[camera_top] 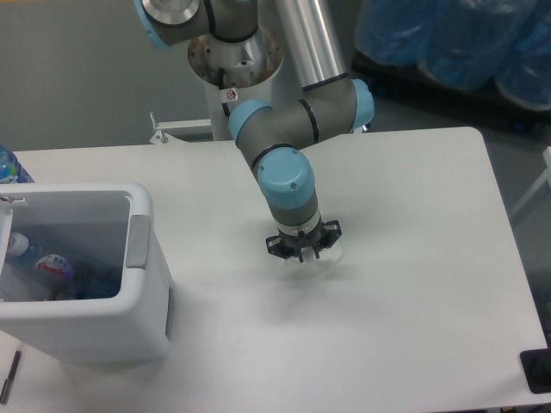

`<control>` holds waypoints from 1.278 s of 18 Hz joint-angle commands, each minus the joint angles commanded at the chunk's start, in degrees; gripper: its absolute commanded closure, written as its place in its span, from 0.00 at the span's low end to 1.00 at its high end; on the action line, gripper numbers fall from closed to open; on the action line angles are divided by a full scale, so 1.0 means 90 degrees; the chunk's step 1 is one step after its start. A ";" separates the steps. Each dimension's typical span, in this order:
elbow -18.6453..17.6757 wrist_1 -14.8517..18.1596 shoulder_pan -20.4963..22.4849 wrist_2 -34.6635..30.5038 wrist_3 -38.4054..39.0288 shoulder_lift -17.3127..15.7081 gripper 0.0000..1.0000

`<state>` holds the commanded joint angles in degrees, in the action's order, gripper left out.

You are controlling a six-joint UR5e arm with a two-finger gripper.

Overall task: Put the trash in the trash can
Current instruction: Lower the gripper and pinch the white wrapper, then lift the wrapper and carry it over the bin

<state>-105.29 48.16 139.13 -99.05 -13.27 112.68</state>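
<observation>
Bench, broad and white, carries the trash can at its left edge, with a bottle already inside. Mid-bench, the jaws press low over the crumpled wrapper; whether they grip it cannot be told. The pickup appears under way; next comes a lift and carry leftward. Blue plastic-wrapped bundles sit beyond on the grey floor.

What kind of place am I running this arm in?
Probably a lab or workshop, not a home: an industrial arm bolted by a bare white table, blue plastic-wrapped bundles on the grey floor behind, and a white bin holding bottles.
</observation>
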 joint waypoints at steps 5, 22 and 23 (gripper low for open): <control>0.0292 -0.0010 0.0020 0.0175 0.0010 -0.0020 1.00; 0.2578 -0.0088 0.0479 0.3270 0.1602 -0.1005 1.00; 0.2598 -0.0088 0.0450 0.3426 0.1611 -0.1064 1.00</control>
<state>-81.92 47.37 143.18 -68.22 1.23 103.10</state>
